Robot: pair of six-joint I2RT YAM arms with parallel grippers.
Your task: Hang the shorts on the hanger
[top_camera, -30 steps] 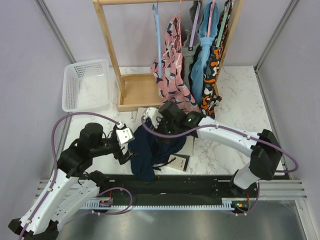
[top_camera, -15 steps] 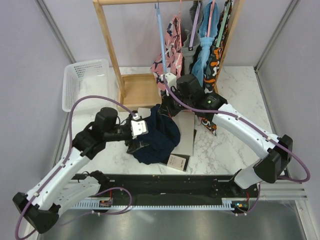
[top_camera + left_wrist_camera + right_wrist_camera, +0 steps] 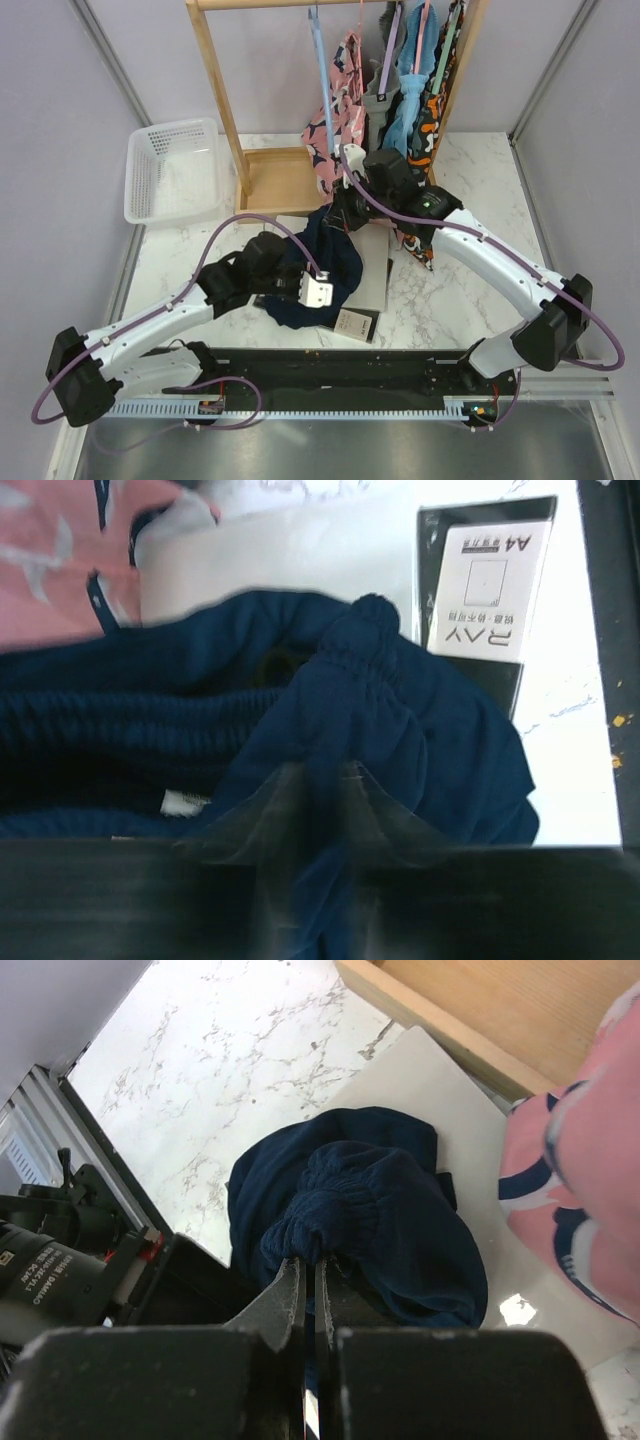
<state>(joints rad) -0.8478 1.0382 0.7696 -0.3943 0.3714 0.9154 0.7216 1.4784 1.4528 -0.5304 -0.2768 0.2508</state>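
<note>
The navy shorts (image 3: 335, 262) hang bunched from my right gripper (image 3: 347, 207), their lower part resting on the grey board. In the right wrist view that gripper (image 3: 312, 1260) is shut on the gathered waistband of the shorts (image 3: 400, 1220). My left gripper (image 3: 318, 290) is at the garment's middle. In the blurred left wrist view, the left gripper (image 3: 322, 775) has its two fingers standing close together with a fold of the shorts (image 3: 380, 700) between them. The light-blue hanger (image 3: 322, 80) hangs from the rack's rod, above and behind the right gripper.
A wooden rack (image 3: 222, 100) with a tray base (image 3: 280, 180) stands at the back. It carries a pink patterned garment (image 3: 345, 95) and other hung clothes (image 3: 420, 90). A white basket (image 3: 172, 170) sits at the far left. A grey board (image 3: 375, 270) and a black paper pack (image 3: 490, 580) lie under the shorts.
My right gripper carried the shorts up and back toward the rack. My left arm swung rightward across the front of the shorts, and its jaws narrowed onto a fold.
</note>
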